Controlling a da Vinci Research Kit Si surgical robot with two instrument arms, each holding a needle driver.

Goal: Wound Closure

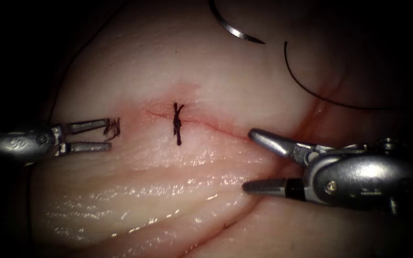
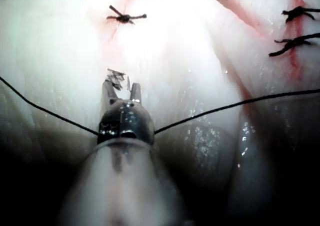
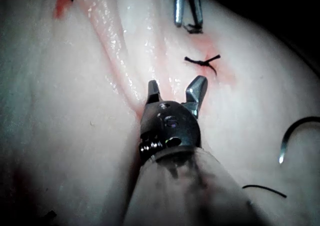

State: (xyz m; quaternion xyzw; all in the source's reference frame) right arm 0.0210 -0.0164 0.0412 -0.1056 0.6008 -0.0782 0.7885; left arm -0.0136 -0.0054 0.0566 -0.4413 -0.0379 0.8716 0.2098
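Both grippers are open and hold nothing: left gripper [image 1: 107,137] left of the knotted stitch [image 1: 177,123] on the tissue [image 1: 168,191], cut thread bits [image 1: 113,128] at its tip; right gripper [image 1: 252,160] right. Needle [image 1: 233,26] lies loose, beyond the cut [image 1: 216,126], with thread [image 1: 321,95].

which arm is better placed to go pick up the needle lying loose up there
Right, probably. Its open, empty pincer sits on the needle's side of the knot; the left pincer, also open, is farther off with thread bits at its tips.

Both tools are grey polished metal, each wrist bearing a screw and engraved markings.
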